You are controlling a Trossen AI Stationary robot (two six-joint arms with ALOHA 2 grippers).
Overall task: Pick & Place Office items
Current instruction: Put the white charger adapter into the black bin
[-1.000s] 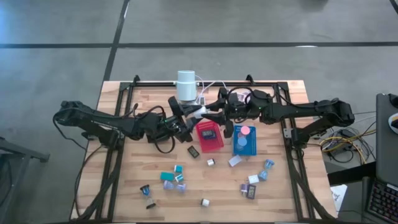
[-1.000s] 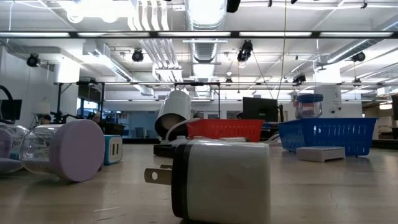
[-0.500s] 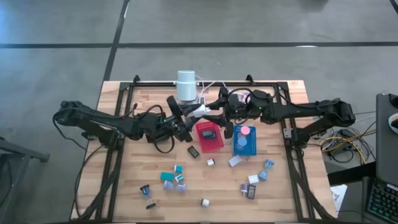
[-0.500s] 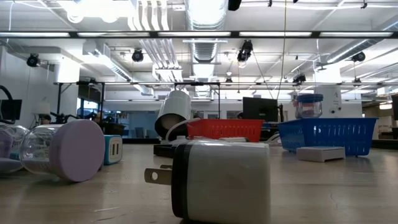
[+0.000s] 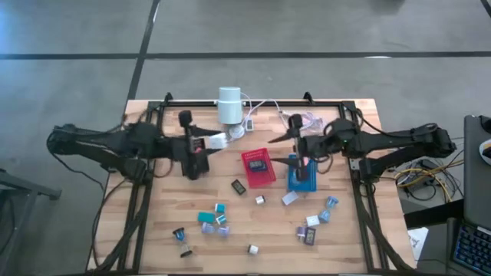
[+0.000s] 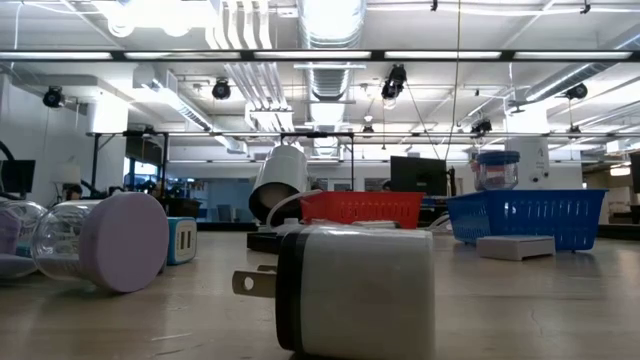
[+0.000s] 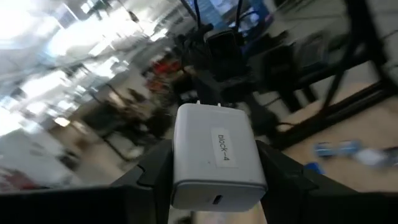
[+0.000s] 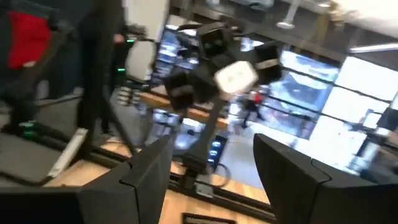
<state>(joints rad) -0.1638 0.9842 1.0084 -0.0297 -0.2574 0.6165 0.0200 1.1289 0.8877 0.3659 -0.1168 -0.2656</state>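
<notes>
My left gripper [image 5: 209, 142] is over the table's left-centre, shut on a white charger block [image 5: 218, 140] that shows large in the left wrist view [image 7: 214, 155]. My right gripper [image 5: 290, 149] hovers open above the blue tray [image 5: 304, 181], holding nothing [image 8: 211, 162]. Several small office items lie flat on the near half of the table: teal blocks [image 5: 205, 217], a black piece [image 5: 238, 186], a white piece [image 5: 252, 248], and clips and discs [image 5: 311, 228]. In the low view, another white plug block [image 6: 355, 290] and a lilac-capped clear piece [image 6: 110, 240] lie on the table. My left gripper pinches the white charger block between its two fingers [image 7: 155, 167], one on each side wall [image 7: 181, 171], near the end with the port. The fingers reach level, pointing toward the table's right. The block is lifted clear, label face up, prongs [image 7: 208, 103] pointing away from the wrist.
The red tray [image 5: 258, 167] and blue tray sit side by side at mid-table; the red one holds a dark item. The white cylinder [image 5: 229, 105] with its cables stands at the far edge. There is bare wood at the table's near left and far right.
Both grippers stood together at the white block near the cylinder. They have drawn apart quickly: my left gripper has moved toward the table's left with the block in its fingers, and my right gripper has moved toward the right, over the blue tray.
</notes>
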